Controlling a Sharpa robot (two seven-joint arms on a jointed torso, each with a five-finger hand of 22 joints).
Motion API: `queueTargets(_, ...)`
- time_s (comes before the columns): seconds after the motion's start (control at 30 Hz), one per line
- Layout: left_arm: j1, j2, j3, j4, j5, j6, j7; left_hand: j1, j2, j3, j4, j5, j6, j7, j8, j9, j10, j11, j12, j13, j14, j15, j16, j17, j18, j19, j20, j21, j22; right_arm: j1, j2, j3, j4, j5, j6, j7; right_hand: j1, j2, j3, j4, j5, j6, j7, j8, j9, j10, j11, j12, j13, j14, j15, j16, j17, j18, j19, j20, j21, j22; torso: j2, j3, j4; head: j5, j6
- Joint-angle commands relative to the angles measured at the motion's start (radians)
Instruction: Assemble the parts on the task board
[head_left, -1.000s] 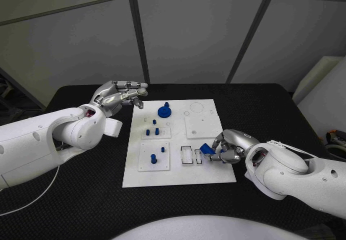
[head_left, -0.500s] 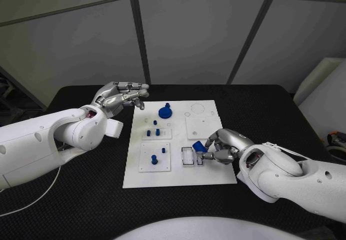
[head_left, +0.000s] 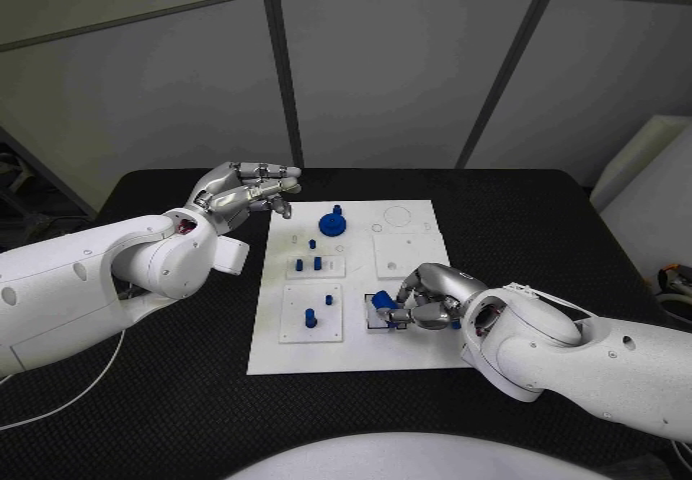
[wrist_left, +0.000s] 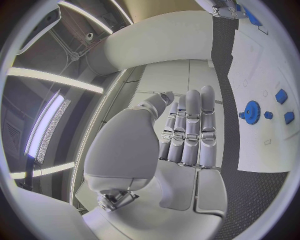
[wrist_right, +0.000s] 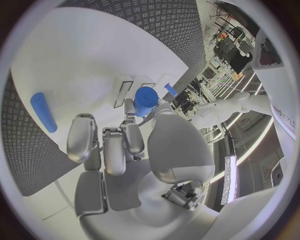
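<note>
Right hand (head_left: 418, 300) blocks the task board (head_left: 433, 345) slots.

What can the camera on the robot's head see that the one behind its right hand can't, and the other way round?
Head view alone: the left hand hovering beside the task board, a blue gear and blue pegs standing in the board. Right wrist view alone: the full length of a loose blue cylinder lying beside the hand. Both: the right hand, its fingers pinching a blue part over the board's slots.

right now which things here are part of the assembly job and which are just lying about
Part of the job:
- task board
- blue part held by the right hand
- blue gear
- blue pegs standing in the board
- left hand, beside the board, holding nothing
- blue cylinder lying on the board

Lying about:
- nothing on the table
</note>
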Motion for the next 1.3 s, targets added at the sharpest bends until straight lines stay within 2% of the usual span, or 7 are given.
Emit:
queueTargets(0.03, 0.001, 0.0, 0.001, 0.004, 0.002, 0.011, 0.005, -0.003, 0.011, -0.006, -0.001, -0.004, 0.0, 0.005, -0.005, 0.0, -0.009, -0.001, 0.005, 0.0, 0.005, -0.001, -0.007, -0.002, -0.016, 0.006, -0.001, -0.004, -0.001, 0.002, 0.005, 0.001, -0.005, 0.02, 0.03, 0.002, -0.008, 0.006, -0.006, 0.0, -0.004, 0.01, -0.002, 0.008, 0.003, 0.008, 0.001, -0.004, 0.002, 0.081, -0.009, 0.007, 0.139, -0.019, 0.002, -0.003, 0.005, 0.0, 0.0, 0.0004, -0.0005, 0.001, -0.002)
queueTargets(0.2, 0.001, -0.002, 0.001, 0.004, 0.002, 0.011, 0.005, -0.003, 0.011, -0.006, -0.001, -0.004, 0.0, 0.005, -0.005, 0.0, -0.009, -0.001, 0.005, 0.0, 0.005, -0.001, -0.007, -0.002, -0.016, 0.006, -0.001, -0.004, -0.001, 0.002, 0.014, 0.001, -0.013, 0.021, 0.021, 0.001, -0.018, 0.004, -0.015, 0.0, -0.019, 0.013, -0.004, 0.012, 0.011, 0.008, -0.001, -0.008, 0.001, 0.081, -0.011, 0.006, 0.139, -0.019, 0.002, -0.005, 0.004, 0.0, 0.0, 0.0001, 0.0004, 0.002, -0.002)
queueTargets(0.47, 0.001, -0.003, 0.001, 0.005, 0.002, 0.01, 0.004, -0.003, 0.011, -0.006, -0.001, -0.004, 0.0, 0.005, -0.005, 0.0, -0.009, -0.001, 0.005, 0.0, 0.005, -0.001, -0.007, -0.002, -0.016, 0.006, -0.001, -0.004, -0.001, 0.002, 0.023, 0.001, -0.022, 0.019, 0.016, 0.003, -0.122, -0.028, -0.049, 0.002, -0.261, -0.001, -0.001, 0.016, 0.042, -0.005, 0.002, -0.035, -0.015, 0.08, -0.009, 0.003, 0.132, -0.017, -0.006, -0.005, -0.004, -0.008, -0.001, 0.0002, -0.0012, 0.004, -0.003)
queueTargets(0.6, 0.001, -0.004, 0.001, 0.005, 0.002, 0.01, 0.004, -0.003, 0.011, -0.006, -0.001, -0.004, 0.0, 0.005, -0.005, 0.0, -0.009, -0.001, 0.005, 0.0, 0.005, -0.001, -0.007, -0.002, -0.016, 0.006, -0.001, -0.004, -0.001, 0.002, 0.025, 0.001, -0.023, 0.018, 0.013, 0.007, -0.177, -0.051, -0.027, 0.003, -0.328, -0.008, 0.002, 0.016, 0.055, -0.01, 0.004, -0.047, -0.021, 0.079, -0.007, 0.001, 0.129, -0.016, -0.009, -0.003, -0.008, -0.011, 0.0, 0.0003, -0.0018, 0.005, -0.002)
queueTargets(0.73, 0.001, -0.004, 0.001, 0.006, 0.002, 0.012, 0.002, -0.004, 0.012, -0.006, 0.0, -0.004, 0.0, 0.005, -0.005, 0.0, -0.01, -0.001, 0.006, -0.001, 0.005, -0.001, -0.007, -0.002, -0.016, 0.006, -0.001, -0.005, -0.001, 0.002, 0.025, 0.001, -0.021, 0.018, 0.009, 0.012, -0.186, -0.054, -0.019, 0.003, -0.334, -0.009, 0.002, 0.016, 0.059, -0.013, 0.004, -0.052, -0.025, 0.079, -0.007, 0.0, 0.128, -0.016, -0.01, -0.003, -0.009, -0.013, 0.0, 0.0002, -0.0016, 0.005, -0.002)
queueTargets(1.0, 0.001, -0.005, 0.001, 0.006, 0.002, 0.013, 0.0, 0.001, 0.016, -0.004, -0.002, -0.003, -0.002, 0.005, -0.006, 0.0, -0.012, -0.001, 0.007, -0.001, 0.008, -0.002, -0.006, -0.003, -0.015, 0.012, -0.002, -0.002, -0.001, 0.002, 0.022, 0.001, -0.013, 0.018, 0.014, 0.033, -0.164, -0.055, 0.008, 0.0, -0.282, -0.008, 0.0, 0.019, 0.073, -0.009, 0.003, -0.051, -0.018, 0.079, -0.008, -0.001, 0.128, -0.016, -0.009, -0.003, -0.009, -0.01, -0.001, 0.0003, -0.0011, 0.007, -0.003)
queueTargets(1.3, 0.001, -0.006, 0.001, 0.006, 0.002, 0.013, 0.0, 0.001, 0.016, -0.004, -0.002, -0.003, -0.002, 0.005, -0.006, 0.0, -0.012, -0.001, 0.007, -0.001, 0.008, -0.002, -0.006, -0.003, -0.015, 0.012, -0.002, -0.002, -0.001, 0.002, 0.005, 0.001, 0.01, 0.017, 0.028, 0.062, -0.064, -0.028, 0.028, -0.006, -0.205, 0.002, -0.008, 0.027, 0.095, 0.005, -0.004, -0.04, 0.001, 0.08, -0.013, 0.001, 0.134, -0.017, -0.004, -0.008, -0.005, -0.003, -0.001, 0.0003, -0.0026, 0.01, -0.003)
